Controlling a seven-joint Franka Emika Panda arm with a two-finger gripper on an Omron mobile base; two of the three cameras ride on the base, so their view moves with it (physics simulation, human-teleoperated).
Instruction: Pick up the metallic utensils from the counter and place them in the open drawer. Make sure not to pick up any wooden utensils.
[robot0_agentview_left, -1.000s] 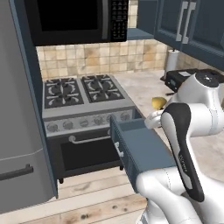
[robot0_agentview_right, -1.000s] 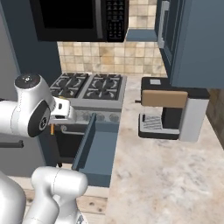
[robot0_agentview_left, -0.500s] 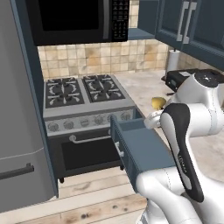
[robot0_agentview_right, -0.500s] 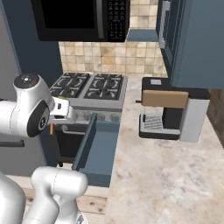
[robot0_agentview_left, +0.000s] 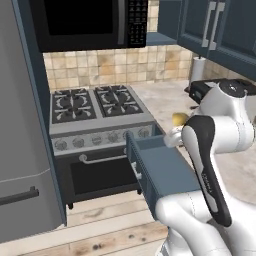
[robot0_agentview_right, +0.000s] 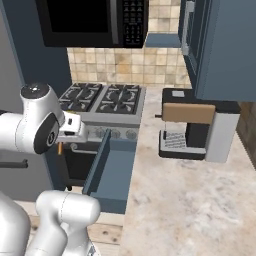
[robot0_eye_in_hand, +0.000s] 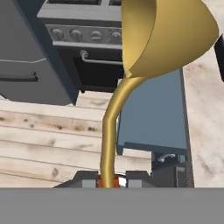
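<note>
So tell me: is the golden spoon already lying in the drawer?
No, the golden spoon is held by its handle in the tool, above the open drawer.

Open drawer (robot0_agentview_left: 162, 170) beside the stove (robot0_agentview_left: 97, 117), golden spoon (robot0_agentview_left: 179, 119) above it.

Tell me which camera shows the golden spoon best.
The hand view: the golden spoon fills the frame, bowl at top, curved handle running down into the shut gripper, over the open drawer. The left base view shows only a small yellow bit beside the arm. The right base view gives a yellowish glimpse at the hand.
</note>
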